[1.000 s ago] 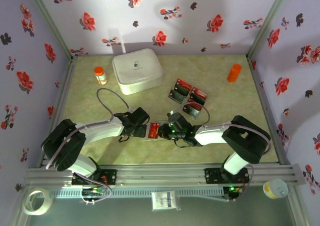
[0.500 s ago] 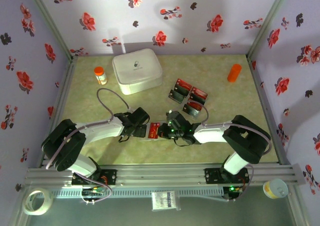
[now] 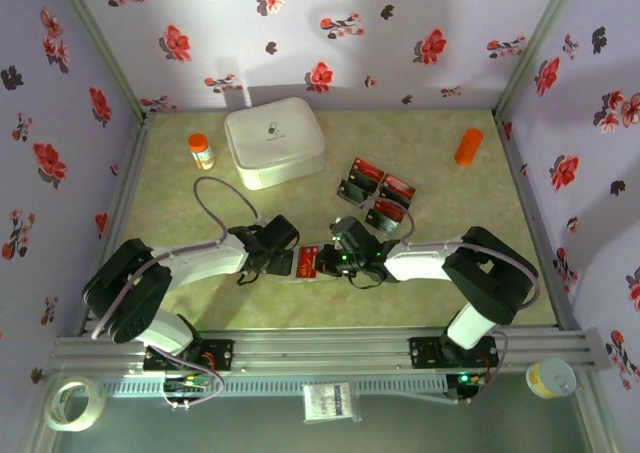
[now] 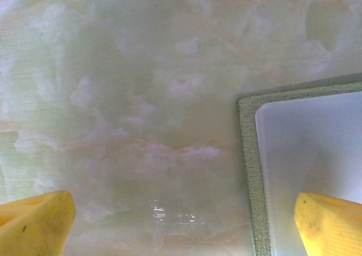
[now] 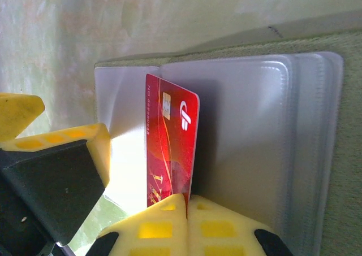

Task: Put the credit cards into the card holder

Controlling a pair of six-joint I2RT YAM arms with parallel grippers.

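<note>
the right gripper (image 5: 186, 202) pinches a red card (image 5: 169, 137) on edge over the open holder (image 5: 334, 171), apparently to slide it into a clear pocket (image 5: 243, 131). the left gripper (image 4: 184, 219) gapes wide astride the holder's corner, likely to steady it. spare cards (image 3: 378, 195) lie beyond the holder.

On the tabletop (image 3: 280, 308), the box (image 3: 273, 141) sits at the back, left of centre. A bottle (image 3: 201, 151) stands just to its left, and a canister (image 3: 468, 145) stands well apart at the back right. The cards (image 3: 377, 193) lie clustered right of centre, in front of the box and to its right. Nearer the front, at centre, the holder (image 5: 339, 154) lies spread flat. One card (image 5: 169, 148) stands on edge over its sleeves, between the right fingers (image 5: 158, 225). The left fingers (image 4: 39, 222) straddle the holder's corner, one over bare tabletop, one over the holder.
</note>
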